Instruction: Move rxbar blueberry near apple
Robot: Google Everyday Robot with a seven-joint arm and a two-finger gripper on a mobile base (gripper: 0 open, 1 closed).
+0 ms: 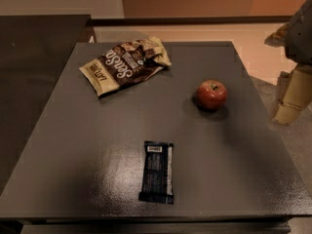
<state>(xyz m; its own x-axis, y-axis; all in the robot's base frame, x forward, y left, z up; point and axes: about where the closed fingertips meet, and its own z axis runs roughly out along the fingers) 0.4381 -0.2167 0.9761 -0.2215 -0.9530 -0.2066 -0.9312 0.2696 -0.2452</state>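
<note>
The rxbar blueberry (157,172) is a flat dark navy wrapper with a white strip along its right edge. It lies lengthwise near the front edge of the grey table (73,145). The apple (212,94) is red with a yellowish patch and stands upright at the right middle of the table, well behind and to the right of the bar. My gripper (292,99) hangs off the table's right side, beyond the edge, level with the apple and holding nothing. Part of the arm (302,28) shows above it.
A crinkled brown-and-cream snack bag (124,62) lies at the back left of the table. A dark counter (34,57) adjoins the table on the left. Pale floor (253,43) lies behind and to the right.
</note>
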